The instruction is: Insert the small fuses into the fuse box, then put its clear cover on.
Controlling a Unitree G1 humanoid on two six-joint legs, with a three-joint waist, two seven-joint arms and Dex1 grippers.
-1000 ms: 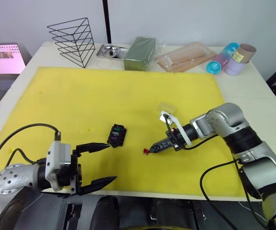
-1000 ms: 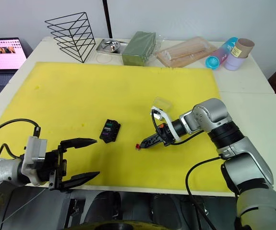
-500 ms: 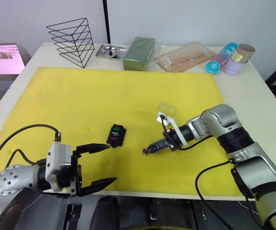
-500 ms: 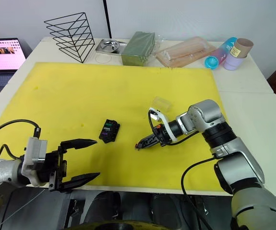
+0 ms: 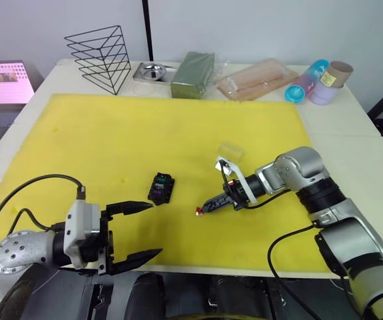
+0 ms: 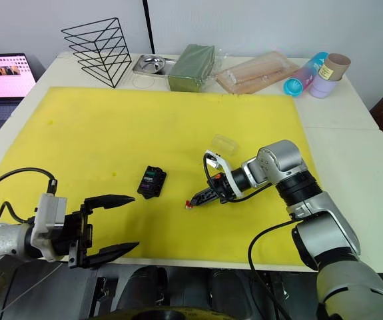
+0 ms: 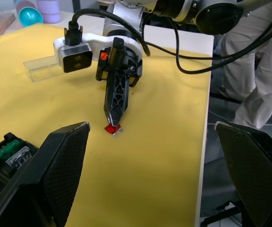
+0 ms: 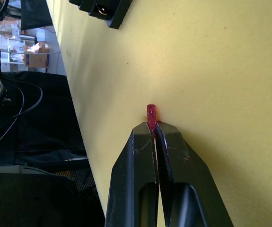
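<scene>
The black fuse box (image 5: 161, 187) lies mid-mat on the yellow mat (image 5: 111, 140), with a green fuse (image 7: 5, 150) and a pale fuse (image 7: 20, 154) seated in its slots. My right gripper (image 5: 204, 208) is shut on the red fuse (image 8: 151, 113), whose tip touches the mat just right of the fuse box. Behind that gripper's wrist the clear cover (image 5: 231, 149) rests on the mat. My left gripper (image 5: 141, 231) hangs open and empty over the mat's near edge, in front of and left of the fuse box.
Along the table's back edge stand a black wire rack (image 5: 101, 57), a steel dish (image 5: 152, 69), a green box (image 5: 194, 72), a clear bag of sticks (image 5: 258, 77) and cups (image 5: 318, 80). A laptop (image 5: 3, 81) sits at far left.
My right gripper has shifted slightly left toward the fuse box, and closed on the red fuse at the mat. The left gripper has stayed put.
</scene>
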